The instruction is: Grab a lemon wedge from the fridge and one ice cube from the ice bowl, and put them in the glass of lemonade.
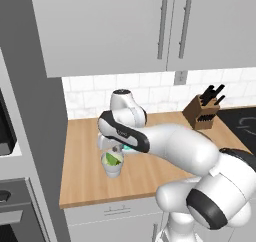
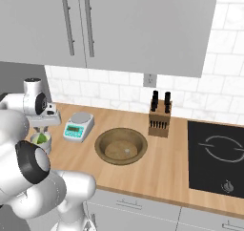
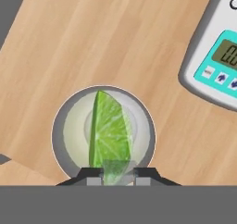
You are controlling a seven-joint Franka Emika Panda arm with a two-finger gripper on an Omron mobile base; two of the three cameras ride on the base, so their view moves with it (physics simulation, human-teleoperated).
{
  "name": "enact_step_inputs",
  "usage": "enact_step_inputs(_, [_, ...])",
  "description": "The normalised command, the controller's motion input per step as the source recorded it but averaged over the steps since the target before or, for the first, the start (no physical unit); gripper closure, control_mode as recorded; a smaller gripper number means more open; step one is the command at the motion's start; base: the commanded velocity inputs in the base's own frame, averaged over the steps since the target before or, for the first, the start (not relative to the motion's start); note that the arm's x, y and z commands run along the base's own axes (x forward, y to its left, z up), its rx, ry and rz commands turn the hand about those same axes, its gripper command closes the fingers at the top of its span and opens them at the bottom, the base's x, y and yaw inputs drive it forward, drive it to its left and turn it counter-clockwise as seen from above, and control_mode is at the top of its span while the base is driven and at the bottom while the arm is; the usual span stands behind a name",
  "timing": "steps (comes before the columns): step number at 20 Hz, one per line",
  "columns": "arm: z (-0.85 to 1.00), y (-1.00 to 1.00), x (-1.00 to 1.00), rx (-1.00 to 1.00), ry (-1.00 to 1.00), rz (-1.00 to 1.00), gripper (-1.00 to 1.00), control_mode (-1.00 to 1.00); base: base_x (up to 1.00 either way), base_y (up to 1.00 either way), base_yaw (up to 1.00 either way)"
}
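One lemon wedge (image 3: 109, 135) inside glass of lemonade (image 3: 69, 126), kitchen scale (image 2: 79, 126) beside, ice bowl (image 2: 102, 141) further along

The counter (image 2: 157, 173) is light wood with visible grain, matt. The glass (image 3: 62, 126) looks pale and translucent; the wedge (image 3: 109, 135) inside is glossy green, its flesh veined. Lower centre of the right base view, the bowl (image 2: 120, 146) is brownish and glassy — the scale (image 2: 79, 126) is smooth white-and-teal plastic.

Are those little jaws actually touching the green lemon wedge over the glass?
Not touching. In the hand view the gripper has its jaws shut on an ice cube, right above the lemon wedge in the glass of lemonade.
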Motion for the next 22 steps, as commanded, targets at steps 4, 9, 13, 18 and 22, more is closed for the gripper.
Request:
enact_step_inputs(4, [-0.01,0.03,0.03,0.00,-0.04,-0.11,1.00,-1.00,0.00,0.00,0.00])
enact_step_inputs(9, [0.07,0.06,0.00,0.00,-0.10,-0.10,1.00,-1.00,0.00,0.00,0.00])
enact_step_inputs(13, [0.00,0.01,0.00,0.00,-0.01,-0.02,1.00,-1.00,0.00,0.00,0.00])
enact_step_inputs(18, [-0.01,0.00,0.05,0.00,0.00,-0.01,1.00,-1.00,0.00,0.00,0.00])
enact_step_inputs(22, [0.00,-0.01,0.18,0.00,0.00,0.00,1.00,-1.00,0.00,0.00,0.00])
